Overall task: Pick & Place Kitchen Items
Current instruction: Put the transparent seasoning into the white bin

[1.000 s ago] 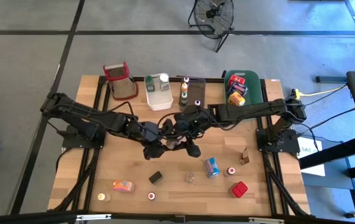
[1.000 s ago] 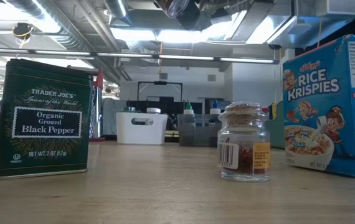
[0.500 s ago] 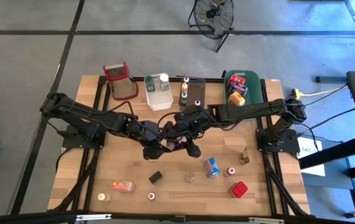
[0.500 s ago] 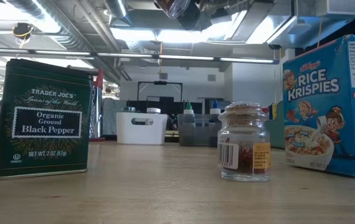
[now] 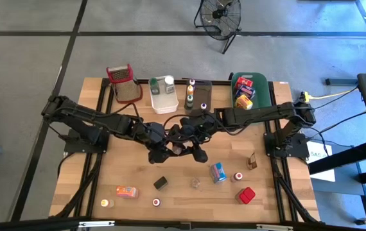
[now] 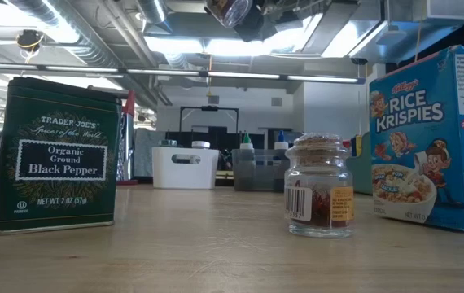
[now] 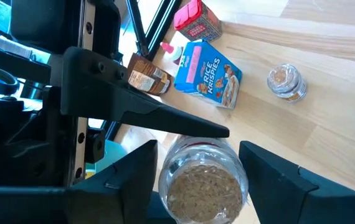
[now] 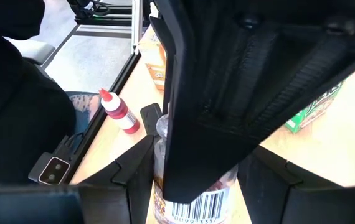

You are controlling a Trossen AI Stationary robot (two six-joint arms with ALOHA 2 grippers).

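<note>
Shifted slightly, both grippers' jaws clasp spice jar [image 7: 205, 184], base toward left gripper [image 7: 197, 186].

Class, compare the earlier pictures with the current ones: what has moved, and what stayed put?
The glass jar held up between the two grippers has shifted slightly in the low view. Both arms stay together over mid-table. The pepper tin, the spice jar and the cereal box have not moved.
</note>
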